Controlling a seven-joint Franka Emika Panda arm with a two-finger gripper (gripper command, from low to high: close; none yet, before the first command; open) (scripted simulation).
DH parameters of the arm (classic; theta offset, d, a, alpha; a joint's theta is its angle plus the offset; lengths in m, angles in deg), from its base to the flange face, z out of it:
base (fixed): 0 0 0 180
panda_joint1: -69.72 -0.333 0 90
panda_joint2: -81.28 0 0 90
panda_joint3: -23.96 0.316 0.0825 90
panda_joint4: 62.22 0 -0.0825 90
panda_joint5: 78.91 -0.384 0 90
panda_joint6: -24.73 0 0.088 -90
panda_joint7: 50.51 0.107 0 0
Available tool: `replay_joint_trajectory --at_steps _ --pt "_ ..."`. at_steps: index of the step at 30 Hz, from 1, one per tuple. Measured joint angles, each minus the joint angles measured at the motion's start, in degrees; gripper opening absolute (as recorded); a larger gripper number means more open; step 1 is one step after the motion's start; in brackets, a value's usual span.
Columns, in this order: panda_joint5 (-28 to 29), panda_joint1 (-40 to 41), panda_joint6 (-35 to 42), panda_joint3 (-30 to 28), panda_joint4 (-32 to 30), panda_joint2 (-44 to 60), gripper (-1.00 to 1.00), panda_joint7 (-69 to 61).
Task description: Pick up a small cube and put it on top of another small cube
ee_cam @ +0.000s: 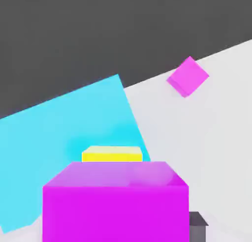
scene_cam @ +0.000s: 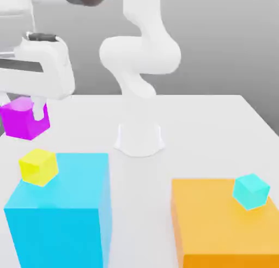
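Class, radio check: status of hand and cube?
Hand shut on magenta cube, airborne. Yellow cube sits on cyan block below. Path clear.

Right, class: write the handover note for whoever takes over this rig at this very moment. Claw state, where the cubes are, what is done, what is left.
Claw: shut on the small magenta cube, held up in the air at the exterior view's left.
Small yellow cube: sits on the big cyan block, just below and ahead of the held cube.
Small cyan cube: sits on the big orange block.
A second small magenta cube lies on the table in the hand view.
Done: pickup.
Left: set the held cube on another small cube, probably the yellow one, then release.
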State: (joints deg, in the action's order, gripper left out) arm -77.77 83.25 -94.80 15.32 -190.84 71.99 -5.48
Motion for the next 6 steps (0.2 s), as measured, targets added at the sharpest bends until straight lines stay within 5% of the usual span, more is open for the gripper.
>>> replay_joint_trajectory --at_steps 2,3,6 --pt "-0.2 -0.1 -4.0 0.1 -2.4 1.7 -1.00 0.2" --pt "-0.6 2.4 -5.4 2.5 -3.3 2.3 1.00 0.0" --pt "-0.6 2.4 -5.4 2.5 -3.3 2.3 1.00 0.0"
